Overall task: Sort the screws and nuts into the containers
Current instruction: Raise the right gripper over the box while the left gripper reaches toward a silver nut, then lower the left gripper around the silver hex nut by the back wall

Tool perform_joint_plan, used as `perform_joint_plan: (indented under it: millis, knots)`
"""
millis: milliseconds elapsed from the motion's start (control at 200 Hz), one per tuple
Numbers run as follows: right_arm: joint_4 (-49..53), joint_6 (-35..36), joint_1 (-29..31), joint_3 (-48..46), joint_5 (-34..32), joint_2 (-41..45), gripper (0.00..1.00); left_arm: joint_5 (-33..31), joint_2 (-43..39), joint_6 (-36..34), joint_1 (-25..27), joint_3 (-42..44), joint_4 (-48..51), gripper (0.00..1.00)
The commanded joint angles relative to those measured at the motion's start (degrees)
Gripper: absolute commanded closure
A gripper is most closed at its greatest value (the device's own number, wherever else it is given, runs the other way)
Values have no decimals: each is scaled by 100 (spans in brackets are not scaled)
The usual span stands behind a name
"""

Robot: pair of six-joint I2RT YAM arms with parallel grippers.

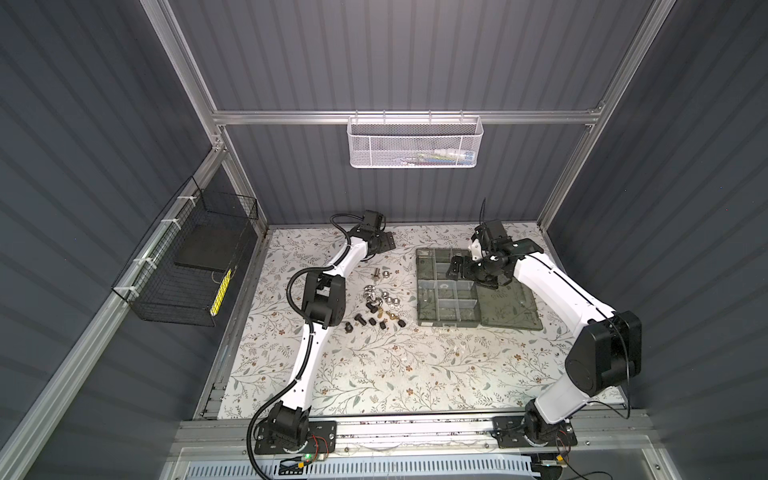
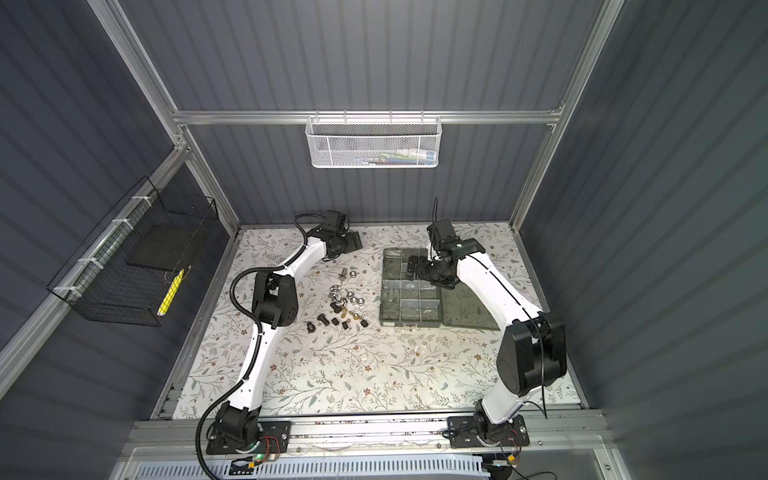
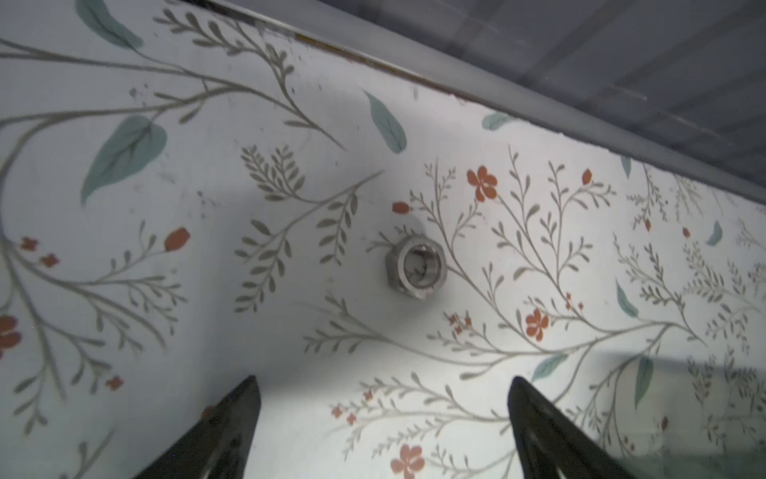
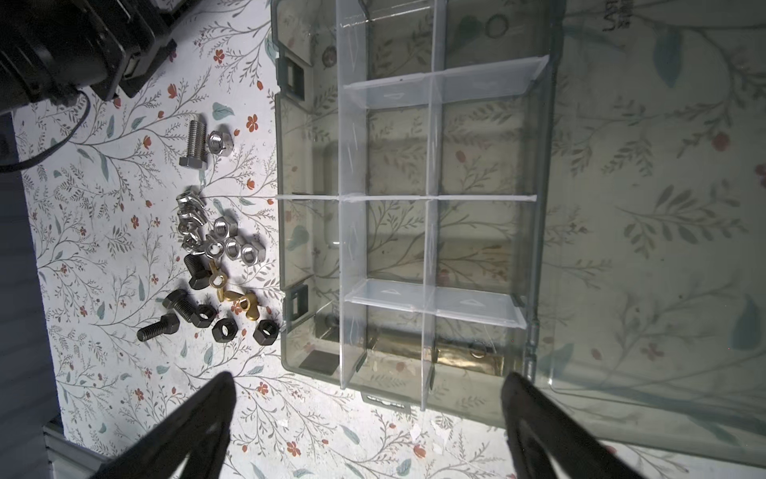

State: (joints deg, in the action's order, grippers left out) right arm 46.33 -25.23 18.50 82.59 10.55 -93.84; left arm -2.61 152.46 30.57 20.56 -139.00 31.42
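The silver hex nuts (image 4: 232, 244) gleam as polished metal; the black bolts (image 4: 182, 307) look matt, the wing nuts (image 4: 236, 298) brassy. The organiser box (image 4: 309, 232) is glossy, smoky translucent plastic with clear dividers (image 4: 352, 166). The desk (image 4: 124, 207) covering looks smooth.

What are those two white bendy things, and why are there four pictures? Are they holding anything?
They are two robot arms, a left arm and a right arm. Each ends in a two-fingered pincher called a gripper. Two pictures look down from above on the whole flowery table. The other two come from little cameras on the arms' wrists. On the table lie a pile of screws and nuts and an open organiser box with small compartments to sort them into. The left gripper is open, with one lone silver nut just ahead of it. The right gripper is open over the box. Neither holds anything.
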Motion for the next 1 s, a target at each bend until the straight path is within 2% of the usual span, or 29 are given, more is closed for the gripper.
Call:
perform_joint_plan:
  millis: [0, 100, 350, 450, 750, 836, 991]
  knots:
    - [70, 102, 22, -67, 57, 79, 1, -388, 284, 162, -34, -362, -56, 13]
    - [96, 131, 8, 1, 20, 29, 1, -457, 485, 302, -35, -510, -248, 22]
    - [140, 205, -78, 152, 35, -88, 1, -265, 906, 784, -34, -742, -524, 28]
    - [130, 177, -178, 120, 62, -94, 1, -94, 1036, 1035, -17, -774, -567, 34]
    - [34, 92, -460, -117, 134, 100, 1, 474, 1388, 1447, 80, -1024, -550, 39]
    - [22, 81, -492, -168, 139, 144, 1, 733, 1448, 1430, 80, -1033, -651, 45]
    - [0, 63, -514, -217, 149, 180, 1, 784, 1327, 1250, 89, -933, -528, 45]
